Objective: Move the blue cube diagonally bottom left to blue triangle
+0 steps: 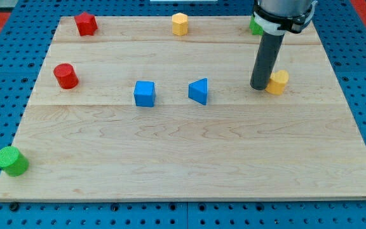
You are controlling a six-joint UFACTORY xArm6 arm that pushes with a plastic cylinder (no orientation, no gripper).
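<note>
In the camera view my tip [260,86] rests on the wooden board [189,159], touching a yellow block [277,82] at its three o'clock; a bare rod, it grips nothing. The blue triangle [199,91] lies at my nine o'clock, the blue cube [144,93] just beyond it.

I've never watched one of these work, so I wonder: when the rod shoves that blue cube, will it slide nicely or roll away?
The blue cube sits flat on the smooth wooden board, so it probably slides rather than rolls. An off-centre push would likely turn it. It looks small and stiff, probably light. My tip is far off, beside a yellow block.
</note>
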